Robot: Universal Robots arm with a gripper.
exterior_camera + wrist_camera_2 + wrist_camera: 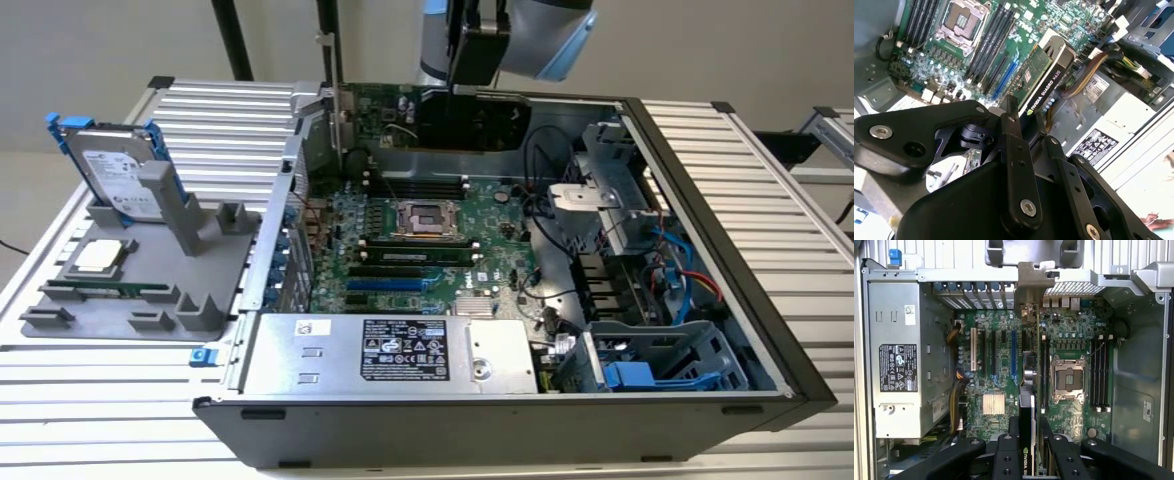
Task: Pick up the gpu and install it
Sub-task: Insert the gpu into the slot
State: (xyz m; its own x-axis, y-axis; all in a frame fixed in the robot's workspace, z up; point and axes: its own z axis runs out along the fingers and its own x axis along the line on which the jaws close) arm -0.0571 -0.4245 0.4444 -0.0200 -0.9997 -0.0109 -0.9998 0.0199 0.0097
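- One large open tower computer case (pixel 467 440), black and grey, lies on its side on the ribbed table, with its interior facing up.
- One green motherboard (pixel 501 250) covers the case floor. Its processor socket is empty, and the row of expansion slots, including a long blue slot (pixel 1014 352), has nothing in it.
- One silver box-shaped power supply (pixel 387 355) fills the near end of the case, just beside the slots.
- One grey moulded parts tray (pixel 80 325) sits outside the case at the exterior view's left. A silver hard drive with blue rails (pixel 114 175) stands in it.
- One black gripper (pixel 1027 440) hangs over the case on the arm. Its jaws are clamped on the card's two flat faces, which is plainest in the second wrist view.
- The gpu (pixel 1046 75) is a small flat card with a green board on one face and a black shroud on the other. It hangs edge-down from the gripper, above the motherboard and apart from it.
- Its silver end bracket (pixel 1030 280) points toward the case's rear wall of slot openings.
- Progress, as a judgement: the pick-up looks done and the card is over the case, but it is not yet seated. Which slot it lines up with cannot be told.
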